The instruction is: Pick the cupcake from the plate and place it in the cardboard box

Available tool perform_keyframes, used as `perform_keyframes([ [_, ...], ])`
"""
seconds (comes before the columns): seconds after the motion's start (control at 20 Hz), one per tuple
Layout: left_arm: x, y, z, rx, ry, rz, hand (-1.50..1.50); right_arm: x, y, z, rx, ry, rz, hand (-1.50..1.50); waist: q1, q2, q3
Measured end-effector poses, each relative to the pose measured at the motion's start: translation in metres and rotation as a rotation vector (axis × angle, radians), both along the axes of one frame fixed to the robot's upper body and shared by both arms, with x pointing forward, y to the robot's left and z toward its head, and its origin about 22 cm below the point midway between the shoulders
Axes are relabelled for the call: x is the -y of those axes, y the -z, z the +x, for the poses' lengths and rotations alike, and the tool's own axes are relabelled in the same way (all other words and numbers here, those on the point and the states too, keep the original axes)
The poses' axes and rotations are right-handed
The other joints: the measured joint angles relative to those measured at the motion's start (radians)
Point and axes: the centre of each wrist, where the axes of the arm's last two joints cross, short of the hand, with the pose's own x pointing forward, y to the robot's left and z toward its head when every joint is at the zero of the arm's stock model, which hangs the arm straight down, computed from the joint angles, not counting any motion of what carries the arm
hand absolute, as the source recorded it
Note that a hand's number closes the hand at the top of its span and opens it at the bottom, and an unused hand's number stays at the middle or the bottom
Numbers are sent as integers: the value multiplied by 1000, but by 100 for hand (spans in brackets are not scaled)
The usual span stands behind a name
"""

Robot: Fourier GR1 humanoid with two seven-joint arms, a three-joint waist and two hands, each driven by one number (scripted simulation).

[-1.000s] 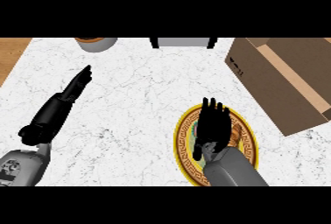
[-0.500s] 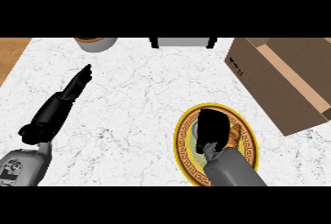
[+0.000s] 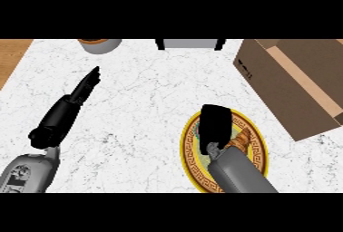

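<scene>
White, grey-veined marble counter (image 3: 147, 104) fills the view, with wooden floor (image 3: 13, 54) at upper left.

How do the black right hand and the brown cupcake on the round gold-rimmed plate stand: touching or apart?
Cannot tell. The head view shows the right hand over the plate, overlapping the cupcake from above; no contact or gap shows.

No readable text anywhere. The cardboard box (image 3: 288, 81) at far right has a small dark print on its left side, illegible. The grey left forearm (image 3: 25, 174) bears a dark mark, also illegible.
</scene>
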Motion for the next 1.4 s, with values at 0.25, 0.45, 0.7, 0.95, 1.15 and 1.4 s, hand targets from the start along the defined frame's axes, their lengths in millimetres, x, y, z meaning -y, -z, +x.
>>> perform_keyframes([
  [0.25, 8, -2, 1, 13, 34, 0, 0, 16, -26, 47, 76, -170, 114, 150, 31, 14, 2],
  [0.45, 11, -4, 4, 18, 49, 1, 0, 23, -49, 82, 160, -299, 170, 150, 46, 19, 2],
  [0.7, 4, 0, 6, 16, 27, 2, 0, 24, -78, 112, 280, -393, 145, 150, 31, 13, 1],
  [0.95, -1, -1, 5, 8, 24, 6, 0, 22, -123, 131, 431, -299, 184, 150, 22, 6, 0],
  [1.15, -5, 0, 2, 5, 13, 5, 0, 41, -152, 140, 554, -127, 262, 150, 11, 2, 0],
  [1.4, -3, -1, -4, 2, 14, 3, 0, 83, -168, 152, 642, 55, 296, 150, 10, 3, 0],
])
